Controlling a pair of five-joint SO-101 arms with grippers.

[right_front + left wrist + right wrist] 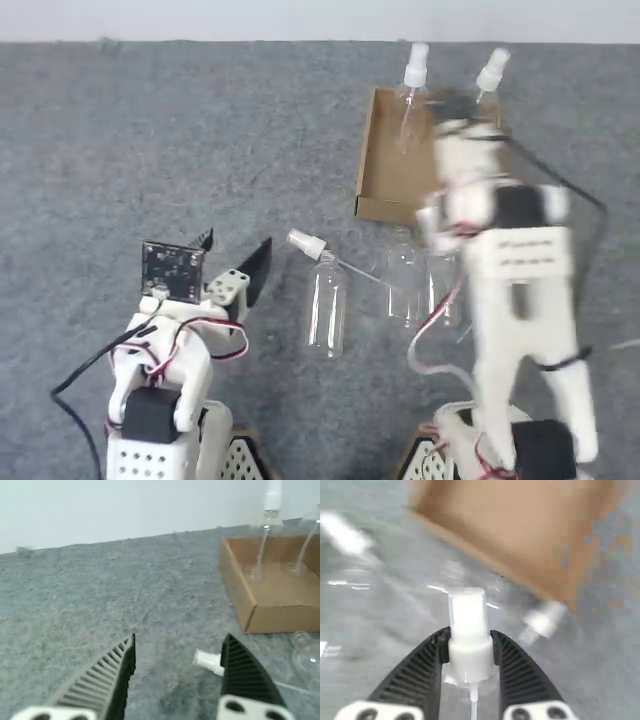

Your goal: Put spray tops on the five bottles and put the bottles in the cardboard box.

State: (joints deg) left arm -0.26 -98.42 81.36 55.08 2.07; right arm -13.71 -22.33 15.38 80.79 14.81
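1. Left gripper (180,647): released, jaws spread wide, nothing between them. It sits well above the grey mat (150,130).
2. Just ahead of it, a loose spray top (305,242) lies on its side with its dip tube trailing to the right. A lying bottle (327,310) is beside it, uncapped, neck toward that top.
3. The other lying bottles (403,275), two of them, have no tops. They lie close together near the box's front wall, partly under the right arm.
4. Right gripper (467,637): clenched on the held spray top (467,620), tube hanging down between the jaws.
5. Cardboard box (366,165): the capped bottles (412,90), two of them, stand along its far wall.
6. Risk: the thin tube could miss the narrow neck and bend. A sideways nudge from the arm could roll either light bottle near the box, since they lie so close together. The lying bottle by the loose top may roll if the left jaws close off-centre.
7. Room: wide open mat to the left and behind the left arm. It is tight on the right, with the bottles, the box's front wall and the arm crowded together. The box still has free floor near its front.
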